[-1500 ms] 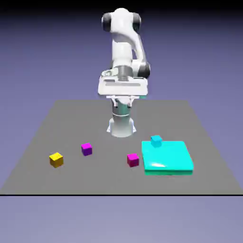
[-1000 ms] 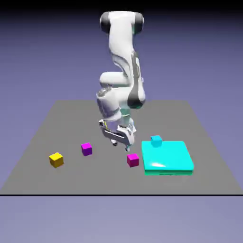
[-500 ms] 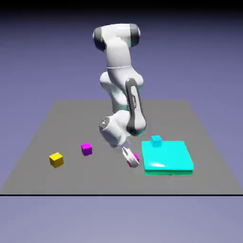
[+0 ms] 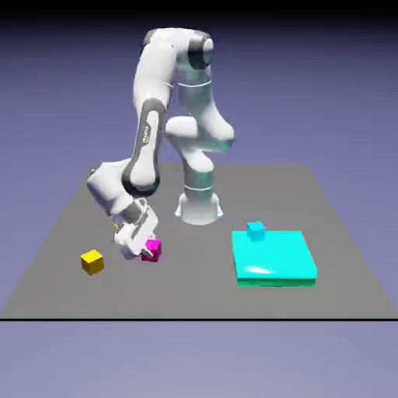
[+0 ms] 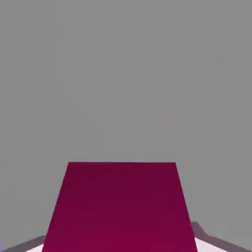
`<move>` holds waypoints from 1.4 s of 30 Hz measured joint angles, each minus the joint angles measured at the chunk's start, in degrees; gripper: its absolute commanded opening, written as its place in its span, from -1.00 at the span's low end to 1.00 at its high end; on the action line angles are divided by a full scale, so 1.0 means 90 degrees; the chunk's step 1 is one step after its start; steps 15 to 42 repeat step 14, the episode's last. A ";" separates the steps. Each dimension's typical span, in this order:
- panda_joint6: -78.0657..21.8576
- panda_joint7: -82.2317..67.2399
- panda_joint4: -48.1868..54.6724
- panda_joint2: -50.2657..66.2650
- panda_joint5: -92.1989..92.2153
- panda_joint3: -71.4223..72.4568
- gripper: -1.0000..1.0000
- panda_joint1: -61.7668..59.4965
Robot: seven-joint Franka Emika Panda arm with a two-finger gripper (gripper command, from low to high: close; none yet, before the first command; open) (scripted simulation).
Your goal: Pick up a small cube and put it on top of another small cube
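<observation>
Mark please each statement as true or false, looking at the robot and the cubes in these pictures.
1. The fingers hold the magenta cube. True.
2. The yellow cube lies on top of the flat turquoise block. False: it stands on the table, well apart from the block.
3. The light blue cube is farther toward the exterior view's right than the yellow cube. True.
4. The magenta cube is stacked on the yellow cube. False: it is between the fingers, and the yellow cube has nothing on it.
5. The turquoise block is wider than the yellow cube. True.
</observation>
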 measured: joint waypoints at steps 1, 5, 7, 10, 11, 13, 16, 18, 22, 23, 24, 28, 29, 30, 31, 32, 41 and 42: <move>-0.0071 0.0095 0.0139 0.0047 0.0019 -0.0231 -1.00 -0.0134; -0.0353 0.0473 0.0694 0.0235 0.0096 -0.1153 -1.00 -0.0670; -0.0383 0.0514 0.0754 0.0255 0.0104 -0.1253 -1.00 -0.0729; 0.0048 -0.0012 0.0833 0.0946 0.0865 -0.0897 -1.00 -0.0720; 0.0192 -0.0187 0.0859 0.1177 0.1119 -0.0778 -1.00 -0.0718; 0.0210 -0.0202 0.0862 0.1212 0.1141 -0.0761 1.00 -0.0717; 0.0210 -0.0202 0.0862 0.1212 0.1140 -0.0761 1.00 -0.0717; 0.0210 -0.0202 0.0862 0.1212 0.1140 -0.0761 1.00 -0.0717; 0.0210 -0.0202 0.0862 0.1212 0.1140 -0.0761 1.00 -0.0717; 0.0210 -0.0202 0.0862 0.1212 0.1140 -0.0761 1.00 -0.0717; 0.0210 -0.0202 0.0862 0.1212 0.1140 -0.0761 1.00 -0.0717; 0.0210 -0.0202 0.0862 0.1212 0.1140 -0.0761 1.00 -0.0717; 0.0210 -0.0202 0.0862 0.1212 0.1140 -0.0761 1.00 -0.0717; 0.0210 -0.0202 0.0862 0.1212 0.1140 -0.0761 1.00 -0.0717; 0.0210 -0.0202 0.0862 0.1212 0.1140 -0.0761 1.00 -0.0717; 0.0210 -0.0202 0.0862 0.1212 0.1140 -0.0761 1.00 -0.0717; 0.0210 -0.0202 0.0862 0.1212 0.1140 -0.0761 1.00 -0.0717; 0.0210 -0.0202 0.0862 0.1212 0.1140 -0.0761 1.00 -0.0717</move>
